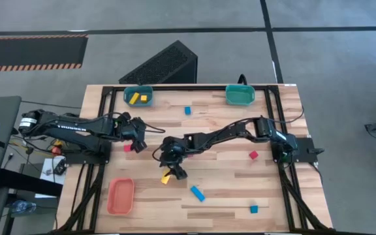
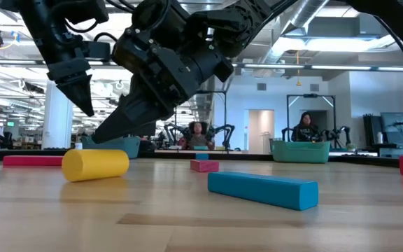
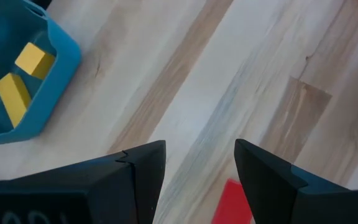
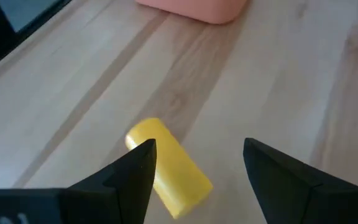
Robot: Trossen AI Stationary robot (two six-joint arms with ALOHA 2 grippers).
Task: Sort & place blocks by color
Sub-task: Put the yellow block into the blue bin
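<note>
The right pincer (image 1: 175,171) reaches to the centre of the pale wooden table (image 1: 227,196) with its fingers spread apart over a yellow cylindrical block (image 4: 169,168), which lies on its side between them, not gripped. The salmon plastic tray (image 1: 120,196) sits at the 8 o'clock corner of the table. The left pincer (image 3: 199,180) hovers at 9 o'clock, fingers apart and empty, above a small red block (image 3: 234,202). Two yellow blocks (image 1: 138,98) lie in the blue plastic tray (image 1: 138,89) at 11 o'clock. A green plastic tray (image 1: 239,96) stands at 1 o'clock. A long blue bar (image 1: 197,193) lies at 6 o'clock; a small blue cube (image 1: 254,209) at 5 o'clock; another blue cube (image 1: 188,110) at 12 o'clock; a red cube (image 1: 253,155) at 3 o'clock
</note>
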